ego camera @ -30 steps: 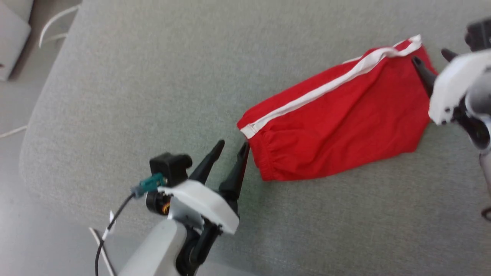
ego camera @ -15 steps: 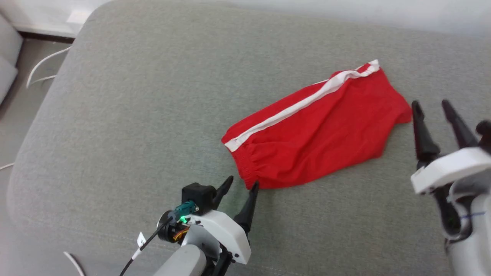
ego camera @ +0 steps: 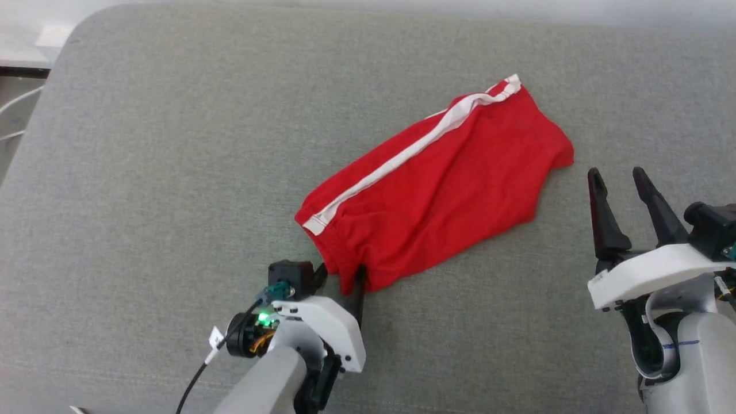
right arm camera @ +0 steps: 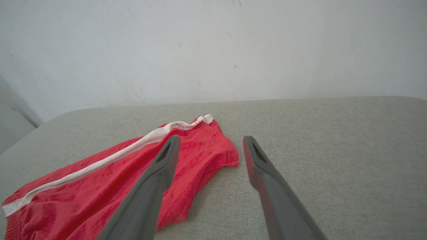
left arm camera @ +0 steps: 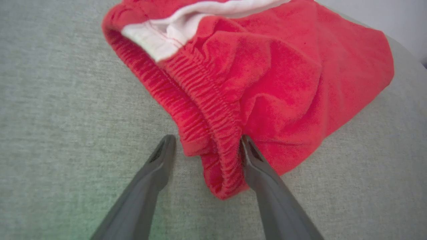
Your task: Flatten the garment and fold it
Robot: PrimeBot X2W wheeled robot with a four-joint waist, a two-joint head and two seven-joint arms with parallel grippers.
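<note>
Bright red thin-fabric shorts (ego camera: 437,184) with a gathered elastic waistband (left arm camera: 200,110) and a white side stripe (ego camera: 402,155) lie on a broad grey-green woven cushion (ego camera: 172,172). In the head view they run diagonally from the near left to the far right. The garment rests doubled over lengthwise, stripe along its far edge, waistband end nearest the robot and the white-trimmed hem (ego camera: 512,83) farthest away. The fabric is rumpled near the waistband and along the near edge.

The left gripper (ego camera: 339,275), two long dark fingers on a white wrist housing, sits low at the waistband's near corner. In the left wrist view its fingers (left arm camera: 146,186) are spread. The ribbed corner of the waistband lies between them, the right-hand finger touching the red cloth and the left-hand one just beside it on bare cushion. The jaws have not closed on the cloth.

The right gripper (ego camera: 615,172) hangs over bare cushion near the shorts' hem end, apart from the cloth, its fingers likewise spread and holding nothing. Its own wrist camera looks across the shorts (right arm camera: 83,193) toward a pale, scuffed wall (right arm camera: 213,50) behind the cushion's far edge.

A thin white cable (ego camera: 14,103) trails at the cushion's far left corner.
</note>
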